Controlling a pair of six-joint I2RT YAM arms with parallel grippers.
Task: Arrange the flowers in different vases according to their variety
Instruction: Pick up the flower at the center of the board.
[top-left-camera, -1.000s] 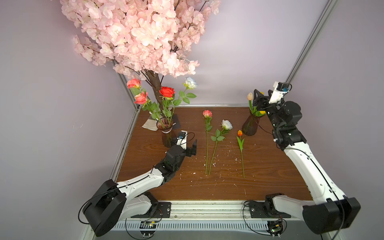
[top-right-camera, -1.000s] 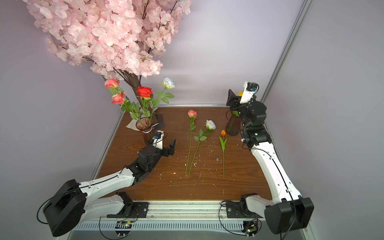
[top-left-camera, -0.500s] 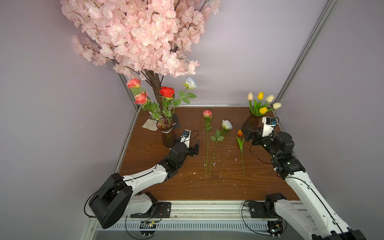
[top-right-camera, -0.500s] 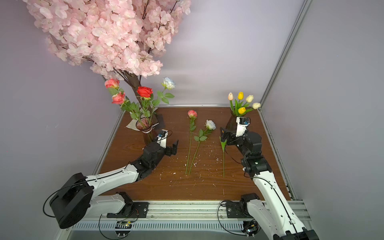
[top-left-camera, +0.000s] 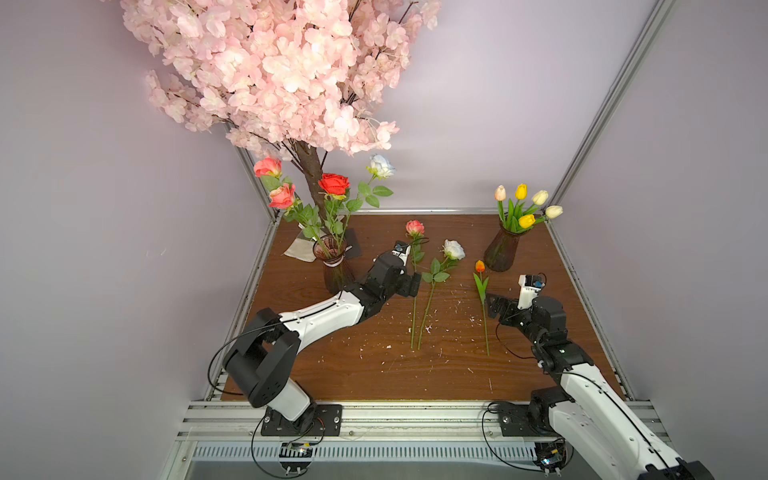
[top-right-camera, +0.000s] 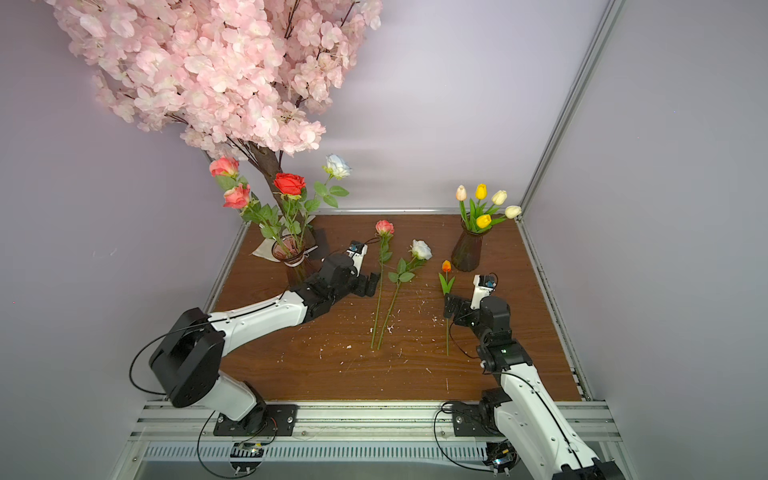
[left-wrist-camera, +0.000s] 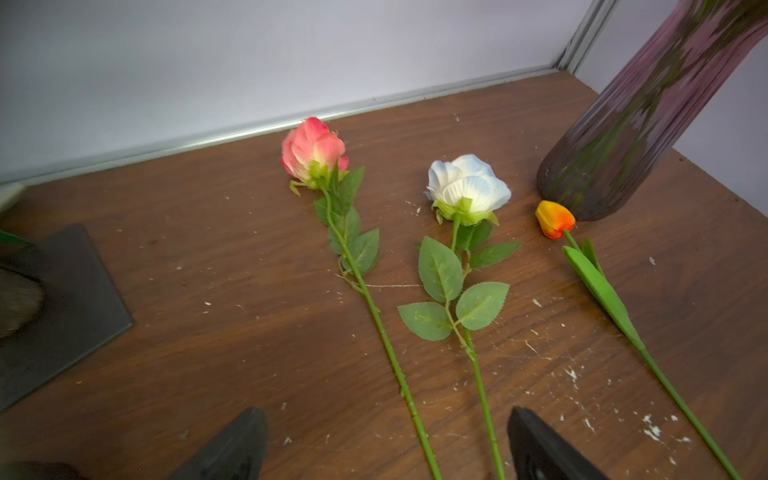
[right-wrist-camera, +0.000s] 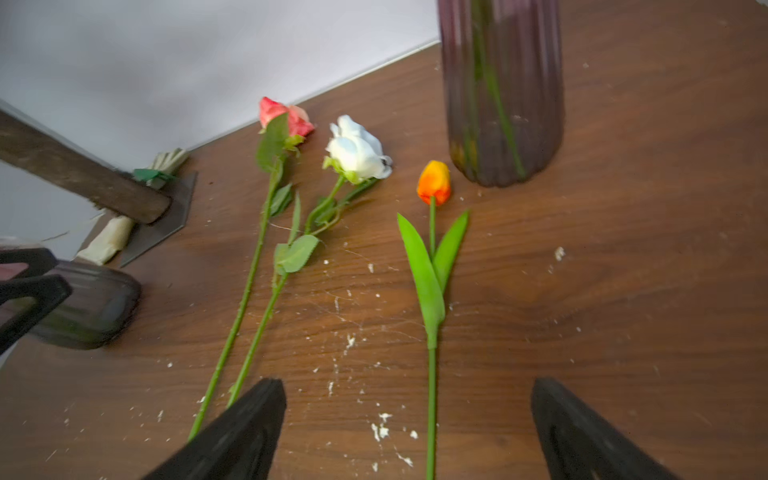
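Three flowers lie on the wooden table (top-left-camera: 332, 365): a pink rose (top-left-camera: 414, 227), a white rose (top-left-camera: 453, 249) and an orange tulip (top-left-camera: 480, 266). The left vase (top-left-camera: 336, 276) holds several roses; the right vase (top-left-camera: 500, 253) holds several tulips. My left gripper (left-wrist-camera: 386, 419) is open low over the table, and both rose stems run between its fingers. My right gripper (right-wrist-camera: 407, 386) is open too, with the tulip's stem (right-wrist-camera: 431, 395) between its fingers. Neither gripper touches a flower. In a top view the left gripper (top-left-camera: 411, 282) is beside the pink rose's stem and the right gripper (top-left-camera: 493, 305) beside the tulip's.
The big pink blossom tree's trunk (top-left-camera: 309, 174) rises behind the left vase from a dark base plate (top-left-camera: 353, 245). White flecks litter the wood. Walls and metal rails (top-left-camera: 582, 266) close in the table's left, back and right sides.
My right arm has come down from above the tulip vase to the table beside the orange tulip. My left gripper has reached further right, up to the rose stems.
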